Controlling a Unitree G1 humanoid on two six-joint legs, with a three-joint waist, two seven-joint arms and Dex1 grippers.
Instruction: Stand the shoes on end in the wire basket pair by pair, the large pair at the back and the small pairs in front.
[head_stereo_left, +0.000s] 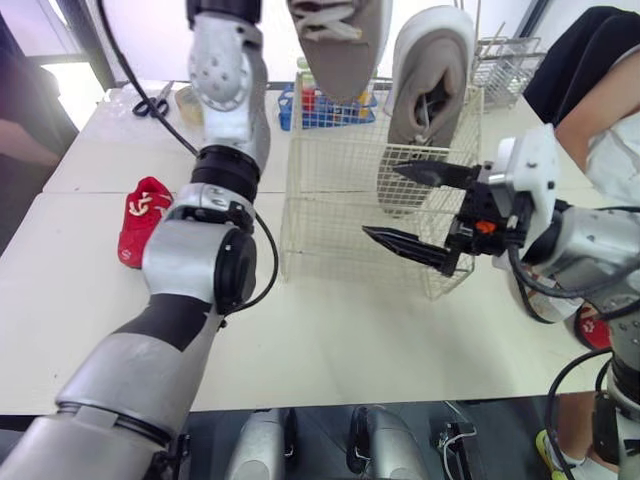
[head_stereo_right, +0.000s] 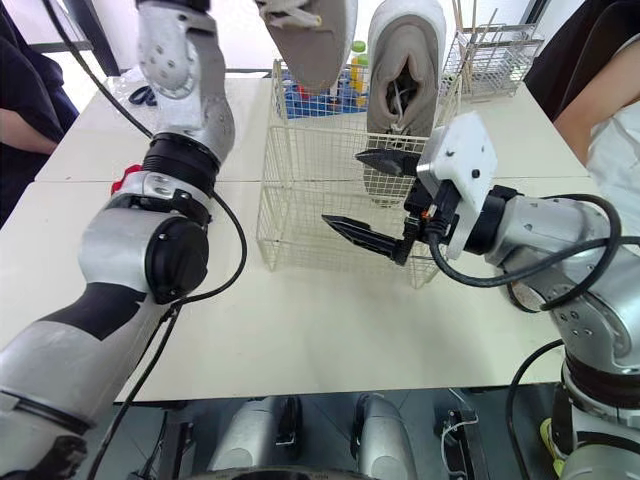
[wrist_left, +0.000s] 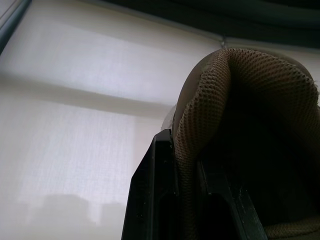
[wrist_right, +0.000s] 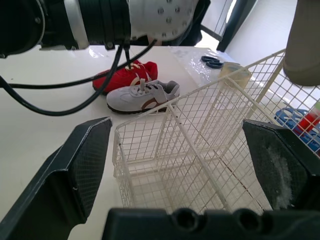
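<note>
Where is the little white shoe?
The white shoe lies on the table, robot's left, between the red shoe and the wire basket, in the right wrist view.

Head cams look fwd & down over the surface (head_stereo_left: 330, 345), both sharing the wire basket (head_stereo_left: 335, 240). R wrist cam faces it up close; L wrist cam's pressed against a tan shoe (wrist_left: 250, 115).
</note>
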